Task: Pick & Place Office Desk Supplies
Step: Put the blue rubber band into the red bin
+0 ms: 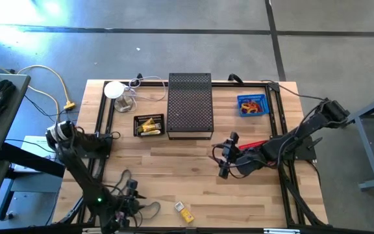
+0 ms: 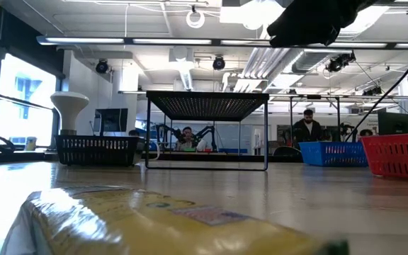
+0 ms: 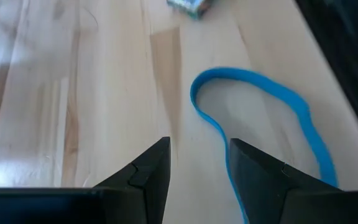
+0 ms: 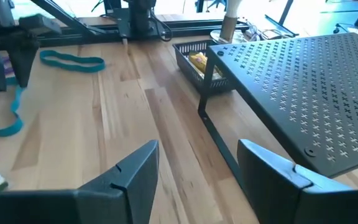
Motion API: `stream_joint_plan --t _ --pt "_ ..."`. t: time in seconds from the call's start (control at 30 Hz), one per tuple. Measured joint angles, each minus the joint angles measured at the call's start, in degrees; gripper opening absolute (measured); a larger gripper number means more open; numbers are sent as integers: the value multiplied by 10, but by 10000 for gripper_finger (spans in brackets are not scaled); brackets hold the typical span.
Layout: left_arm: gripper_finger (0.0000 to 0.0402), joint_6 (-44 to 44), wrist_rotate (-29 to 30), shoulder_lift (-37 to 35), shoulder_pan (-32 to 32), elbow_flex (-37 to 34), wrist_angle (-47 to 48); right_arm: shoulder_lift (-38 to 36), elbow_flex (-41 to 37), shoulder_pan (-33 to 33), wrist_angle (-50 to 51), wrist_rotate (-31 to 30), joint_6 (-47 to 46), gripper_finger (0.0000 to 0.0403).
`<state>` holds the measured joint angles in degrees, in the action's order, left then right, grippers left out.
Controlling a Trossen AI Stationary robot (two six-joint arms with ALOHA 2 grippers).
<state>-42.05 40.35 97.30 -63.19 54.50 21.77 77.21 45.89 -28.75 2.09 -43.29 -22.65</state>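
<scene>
Blue rubber band (image 3: 263, 118) — flat on the tabletop (image 3: 73, 93), just ahead of my left gripper (image 3: 199, 163), fingers parted, empty. Risk: one fingertip seems to overlap the loop, so closing may pin or flick it. Right gripper (image 4: 197, 163) — mid-table, open, idle.

We note a light wooden table (image 1: 174, 169). At the far edge: perforated black riser (image 1: 189, 104), black mesh basket (image 1: 149, 125) (yellow pieces inside) beside it, blue bin (image 1: 252, 104) toward the far right corner. Near edge: yellow packet (image 1: 184, 211), blue band loop (image 3: 253, 118).
</scene>
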Motion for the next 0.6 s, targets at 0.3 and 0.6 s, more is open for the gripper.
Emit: stream_joint_plan --t 0.3,0.6 --pt "157 0 -21 15 17 0 -16 0 0 0 0 31 -24 205" --pt "157 -49 -71 28 27 0 -19 0 0 0 -2 78 -32 205"
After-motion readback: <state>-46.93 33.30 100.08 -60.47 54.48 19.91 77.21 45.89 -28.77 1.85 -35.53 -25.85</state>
